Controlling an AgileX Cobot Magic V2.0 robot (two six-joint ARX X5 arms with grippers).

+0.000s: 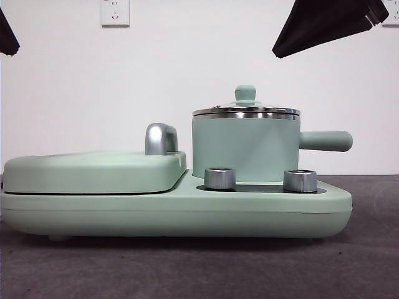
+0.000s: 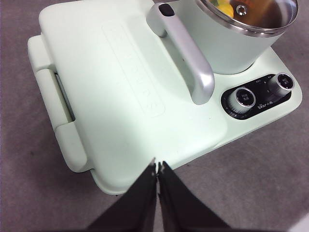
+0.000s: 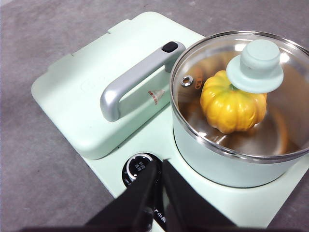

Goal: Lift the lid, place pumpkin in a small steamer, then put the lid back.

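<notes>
The lid [image 3: 241, 96] sits flush on the small steamer [image 3: 231, 164], enclosing the pumpkin [image 3: 231, 108]; both pincers, left [image 2: 158, 166] and right [image 3: 161, 166], hover closed, empty.

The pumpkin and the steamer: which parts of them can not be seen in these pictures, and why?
- Front view: the pumpkin is hidden by the small steamer wall.
- Left wrist view: only a yellow sliver of pumpkin shows; the top edge cuts off most of the lid and pot.
- Right wrist view: the lid's knob covers the pumpkin's stem; the steamer's side handle is out of frame.
- Dial markings: too small to read.
</notes>
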